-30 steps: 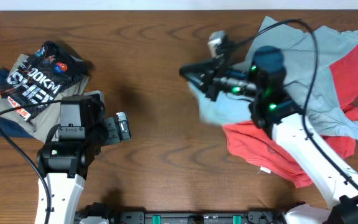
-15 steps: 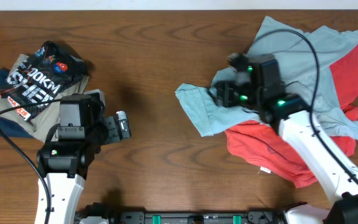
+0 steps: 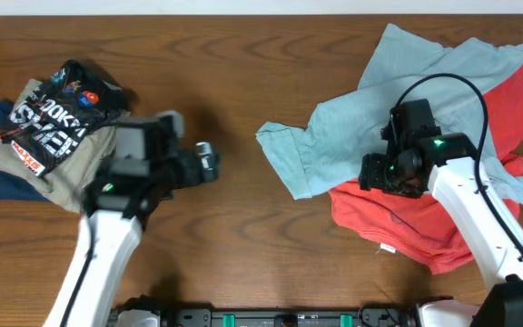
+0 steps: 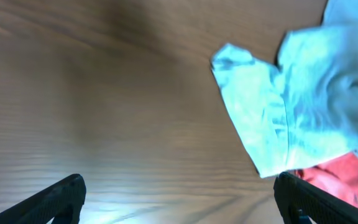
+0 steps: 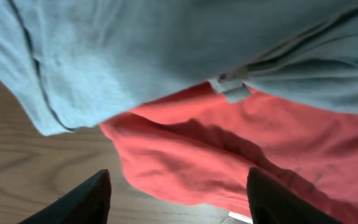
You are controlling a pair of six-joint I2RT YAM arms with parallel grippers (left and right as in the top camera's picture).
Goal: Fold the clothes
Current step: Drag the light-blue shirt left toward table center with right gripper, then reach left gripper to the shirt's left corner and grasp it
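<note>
A wooden table (image 3: pixel 243 236) carries a pale blue-grey T-shirt (image 3: pixel 352 118), crumpled and unfolded at the right, lying partly over a red garment (image 3: pixel 398 218). A pile of folded clothes (image 3: pixel 44 136) sits far left. The right claw (image 5: pixel 179 202) hangs above both garments, fingers apart and empty. The left claw (image 4: pixel 182 202), likewise spread, faces the shirt's sleeve.

The pale blue-grey T-shirt (image 3: pixel 398 100) lies crumpled and unfolded at the table's right, draped over red cloth.
</note>
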